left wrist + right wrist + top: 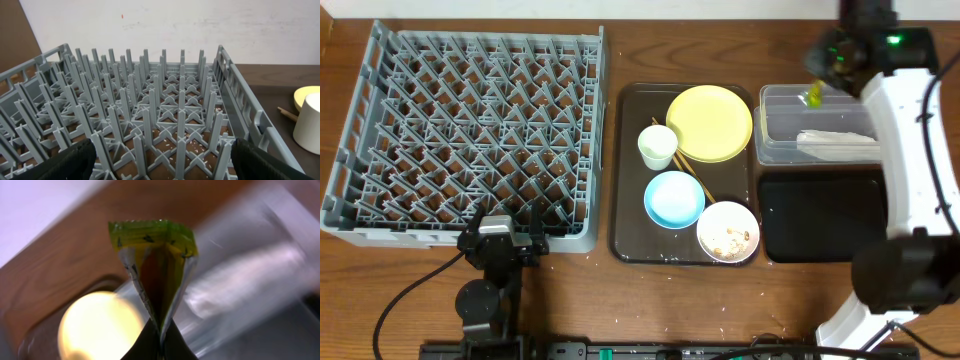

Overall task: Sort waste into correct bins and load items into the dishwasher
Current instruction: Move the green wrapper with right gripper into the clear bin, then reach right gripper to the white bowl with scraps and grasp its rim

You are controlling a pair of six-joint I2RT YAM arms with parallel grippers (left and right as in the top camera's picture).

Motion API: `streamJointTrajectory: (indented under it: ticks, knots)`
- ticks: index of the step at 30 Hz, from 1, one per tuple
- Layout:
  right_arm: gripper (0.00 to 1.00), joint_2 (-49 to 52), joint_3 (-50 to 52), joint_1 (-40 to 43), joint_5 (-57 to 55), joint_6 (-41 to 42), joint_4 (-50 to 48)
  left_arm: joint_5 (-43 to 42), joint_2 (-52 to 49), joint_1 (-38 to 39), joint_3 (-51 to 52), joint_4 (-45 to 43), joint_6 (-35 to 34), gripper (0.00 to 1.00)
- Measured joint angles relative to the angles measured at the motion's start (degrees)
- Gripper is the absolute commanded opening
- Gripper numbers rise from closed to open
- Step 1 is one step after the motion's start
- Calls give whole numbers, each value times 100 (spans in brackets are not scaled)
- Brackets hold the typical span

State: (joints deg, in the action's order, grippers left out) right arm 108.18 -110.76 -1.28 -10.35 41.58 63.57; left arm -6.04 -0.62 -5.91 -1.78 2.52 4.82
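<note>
While my right pincer pinches the wrapper above the clear tub at two o'clock, my left pincer gapes wide; the grey rack lies before it.

A brown wooden table with a plain white wall behind it, evenly lit

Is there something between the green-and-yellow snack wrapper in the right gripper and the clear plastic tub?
Nothing visible does. The green-and-yellow snack wrapper is over the open clear plastic tub; a crumpled white paper napkin lies inside, off to one side.
</note>
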Motion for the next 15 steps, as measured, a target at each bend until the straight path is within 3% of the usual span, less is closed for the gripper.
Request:
streamJointTrajectory:
  ticks: [4, 5, 7, 10, 13, 15]
  knots:
    - [15, 369, 479, 446, -90, 1622, 262, 0, 0, 0, 0, 0, 0, 87]
    - [21, 448, 603, 501, -96, 1893, 256, 0, 0, 0, 0, 0, 0, 87]
    - [50, 566, 839, 568, -90, 2280, 151, 0, 0, 0, 0, 0, 0, 87]
    - [77, 629, 1182, 592, -76, 2697, -76, 0, 0, 0, 0, 2, 0, 87]
    - [92, 629, 1233, 592, -57, 2710, -201, 0, 0, 0, 0, 0, 0, 87]
    - [97, 629, 1189, 592, -52, 2463, -302, 0, 0, 0, 0, 0, 0, 87]
